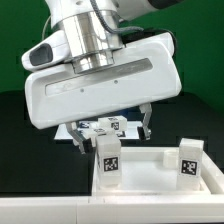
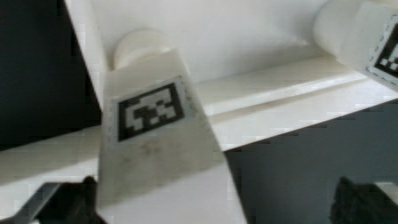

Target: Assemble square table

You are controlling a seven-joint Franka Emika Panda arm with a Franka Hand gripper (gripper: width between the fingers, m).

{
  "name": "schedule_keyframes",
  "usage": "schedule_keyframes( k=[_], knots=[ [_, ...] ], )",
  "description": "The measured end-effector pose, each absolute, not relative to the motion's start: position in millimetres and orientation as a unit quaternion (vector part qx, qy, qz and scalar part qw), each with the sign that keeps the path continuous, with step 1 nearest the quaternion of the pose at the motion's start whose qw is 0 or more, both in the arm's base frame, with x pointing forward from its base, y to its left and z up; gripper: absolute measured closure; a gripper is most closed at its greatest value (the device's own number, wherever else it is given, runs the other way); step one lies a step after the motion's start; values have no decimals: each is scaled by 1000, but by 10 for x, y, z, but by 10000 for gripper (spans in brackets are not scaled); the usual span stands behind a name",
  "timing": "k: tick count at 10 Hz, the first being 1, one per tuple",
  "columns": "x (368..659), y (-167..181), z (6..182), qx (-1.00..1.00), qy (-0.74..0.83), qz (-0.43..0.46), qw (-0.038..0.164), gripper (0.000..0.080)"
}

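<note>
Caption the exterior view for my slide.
Open gripper hangs over the view's left leg; right leg also upright on the white tabletop.

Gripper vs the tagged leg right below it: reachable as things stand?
Probably yes. The gripper is open, and in the wrist view the tagged leg sits between its fingertips with nothing covering it. The second leg stands off to one side.
</note>
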State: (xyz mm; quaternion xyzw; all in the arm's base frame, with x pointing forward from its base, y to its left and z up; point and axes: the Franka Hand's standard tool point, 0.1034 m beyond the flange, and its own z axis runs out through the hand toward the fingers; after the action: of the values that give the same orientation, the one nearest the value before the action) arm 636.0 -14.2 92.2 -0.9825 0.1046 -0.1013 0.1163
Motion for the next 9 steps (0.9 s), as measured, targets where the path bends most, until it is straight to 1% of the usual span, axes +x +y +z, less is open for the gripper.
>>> schedule_keyframes(
  k=[1, 2, 3, 4, 5, 8, 9],
  knots=[
    [6369, -183, 918, -984, 104, -99, 104, 151],
    [6321, -194, 855, -987, 103, -76, 101, 151],
    [6312, -263, 773, -988, 98, -71, 96, 151],
    [6261, -286, 721, -989, 98, -50, 102, 151],
    [6271, -272, 739, -988, 99, -45, 106, 151],
    [6286, -276, 741, -989, 98, -49, 104, 151],
    [6281, -241, 760, -994, 59, -34, 84, 151]
  ],
)
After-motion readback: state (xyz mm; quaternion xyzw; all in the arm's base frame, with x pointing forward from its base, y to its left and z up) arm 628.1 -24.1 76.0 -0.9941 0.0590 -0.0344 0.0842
